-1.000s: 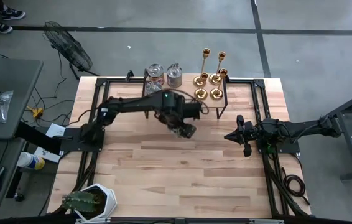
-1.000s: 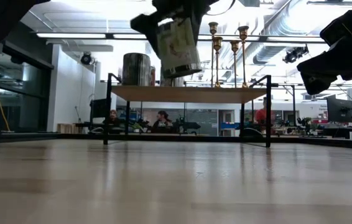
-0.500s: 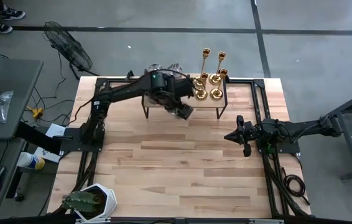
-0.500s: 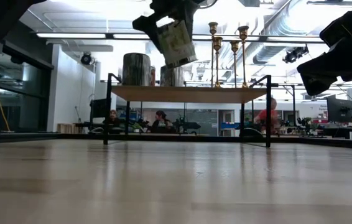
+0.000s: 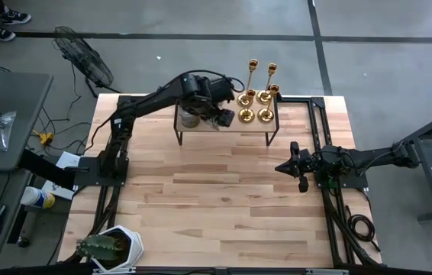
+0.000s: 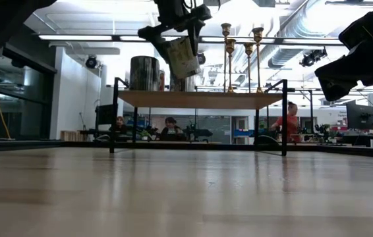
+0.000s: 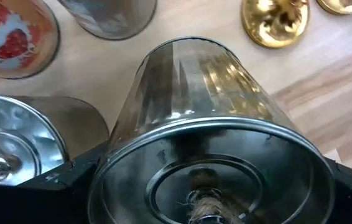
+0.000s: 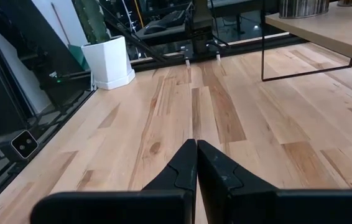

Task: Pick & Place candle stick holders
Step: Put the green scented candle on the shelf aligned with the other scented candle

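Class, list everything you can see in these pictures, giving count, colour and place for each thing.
gold candlesticks: four, gold, right end of the shelf
standing holders: three, two silver-grey and one with an orange-red printed side, left part of the shelf
held holder: one, silver-grey, tilted above the shelf
shelf: one, wood top, black legs, far side of the table
table: one, light wood
cactus: one, green, white pot, near left corner
fan: one, black, on the floor
left gripper: gripping the held holder
right gripper: shut, empty, table's right side

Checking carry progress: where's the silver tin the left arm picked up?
The silver tin is tilted in the left gripper, in the air over the raised shelf at the table's far edge, just left of the gold candlesticks.
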Available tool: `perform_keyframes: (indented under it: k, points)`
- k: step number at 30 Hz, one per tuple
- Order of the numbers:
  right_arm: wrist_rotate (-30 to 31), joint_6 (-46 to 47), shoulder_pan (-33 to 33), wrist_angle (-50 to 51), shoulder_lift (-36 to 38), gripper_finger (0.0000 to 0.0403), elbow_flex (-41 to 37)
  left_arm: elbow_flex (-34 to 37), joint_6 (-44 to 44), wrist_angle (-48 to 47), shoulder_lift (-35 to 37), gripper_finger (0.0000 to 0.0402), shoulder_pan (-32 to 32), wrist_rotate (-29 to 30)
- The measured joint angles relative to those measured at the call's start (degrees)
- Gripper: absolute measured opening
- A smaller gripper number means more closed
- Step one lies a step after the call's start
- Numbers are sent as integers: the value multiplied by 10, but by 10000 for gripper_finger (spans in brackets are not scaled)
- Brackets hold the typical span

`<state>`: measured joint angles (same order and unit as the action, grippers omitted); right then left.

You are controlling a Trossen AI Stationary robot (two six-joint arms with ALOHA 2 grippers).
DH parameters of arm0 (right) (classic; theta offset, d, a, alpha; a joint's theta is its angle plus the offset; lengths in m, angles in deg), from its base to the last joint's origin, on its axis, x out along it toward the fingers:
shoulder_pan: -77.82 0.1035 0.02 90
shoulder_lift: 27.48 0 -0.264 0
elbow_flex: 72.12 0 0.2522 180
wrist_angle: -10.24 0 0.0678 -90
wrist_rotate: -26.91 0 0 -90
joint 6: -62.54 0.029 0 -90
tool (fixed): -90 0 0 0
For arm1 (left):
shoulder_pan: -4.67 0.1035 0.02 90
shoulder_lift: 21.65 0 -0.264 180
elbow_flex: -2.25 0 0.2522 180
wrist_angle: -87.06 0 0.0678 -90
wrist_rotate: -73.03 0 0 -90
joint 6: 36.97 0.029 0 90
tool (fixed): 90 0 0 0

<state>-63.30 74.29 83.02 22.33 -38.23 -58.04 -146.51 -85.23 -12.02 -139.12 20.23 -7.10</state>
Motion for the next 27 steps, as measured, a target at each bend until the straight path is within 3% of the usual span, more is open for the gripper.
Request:
perform_keyframes:
  k: [27]
  points:
    - [0, 0, 0, -1, 0, 4, 0, 0, -26, 3, -38, 353, 25, -15]
